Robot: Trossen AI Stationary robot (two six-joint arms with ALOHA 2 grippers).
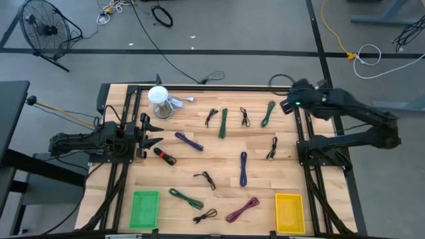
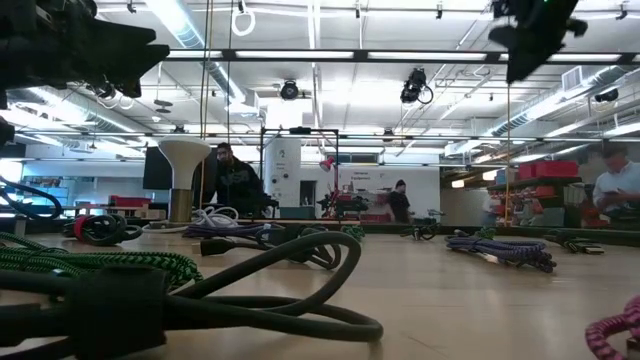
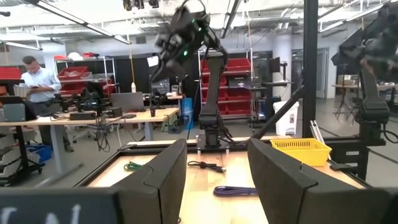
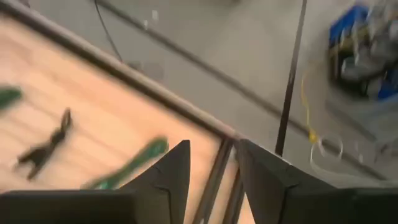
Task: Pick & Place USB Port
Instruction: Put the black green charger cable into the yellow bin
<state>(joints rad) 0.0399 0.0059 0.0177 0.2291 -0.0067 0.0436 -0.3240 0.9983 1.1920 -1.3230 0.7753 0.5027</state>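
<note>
At front edge: green bin [image 1: 145, 208], yellow bin [image 1: 289, 212].

A grey floor [image 1: 252, 26] with a standing fan [image 1: 41, 30], workshop benches [image 3: 87, 118] and red shelf bins [image 3: 239, 68] under ceiling strip lights [image 2: 190, 20]
</note>
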